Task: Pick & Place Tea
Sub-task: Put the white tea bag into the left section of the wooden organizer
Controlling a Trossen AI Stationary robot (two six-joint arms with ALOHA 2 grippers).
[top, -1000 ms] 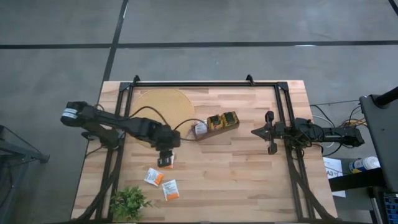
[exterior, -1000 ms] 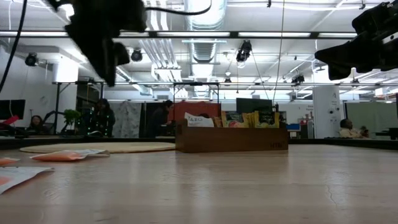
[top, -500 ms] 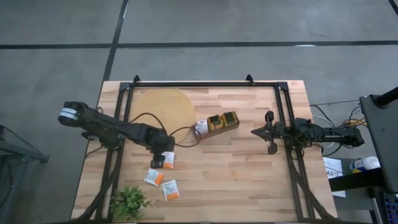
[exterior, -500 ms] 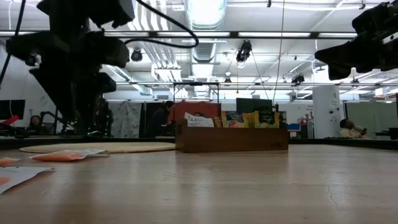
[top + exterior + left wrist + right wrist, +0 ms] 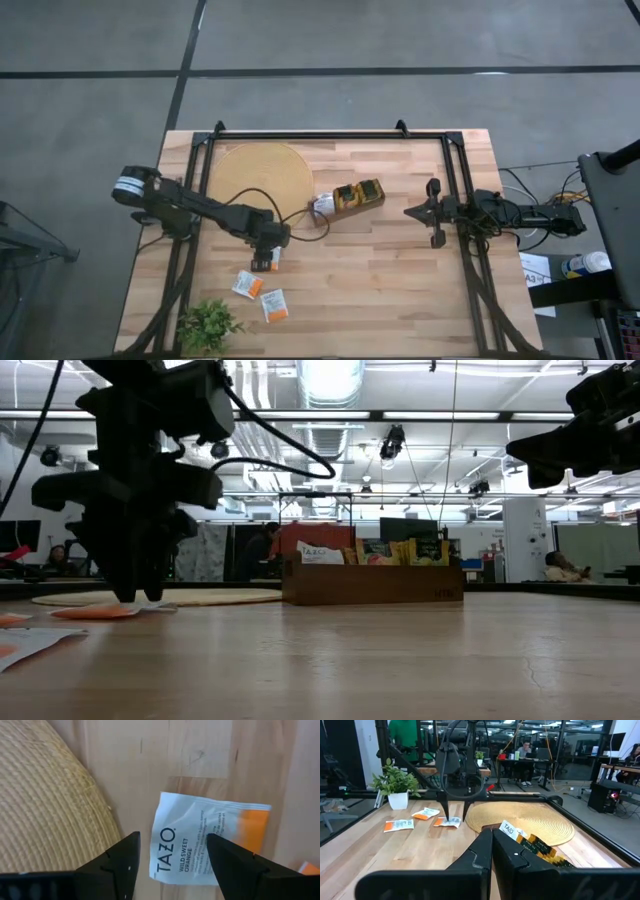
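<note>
Left claw [image 5: 264,262] has dropped onto the surface [image 5: 380,270] since the earlier frame, fingers spread astride the white end of a white-and-orange tea sachet [image 5: 207,840] beside the round woven mat [image 5: 262,172], not gripping. Right claw [image 5: 432,213] waits closed near the right edge.

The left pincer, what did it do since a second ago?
The left pincer came down from above the table and opened, so its fingers now straddle the white end of a white and orange tea sachet beside the round mat. It has not gripped it. The right pincer, wooden tray, plant and two other sachets stayed put.
</note>
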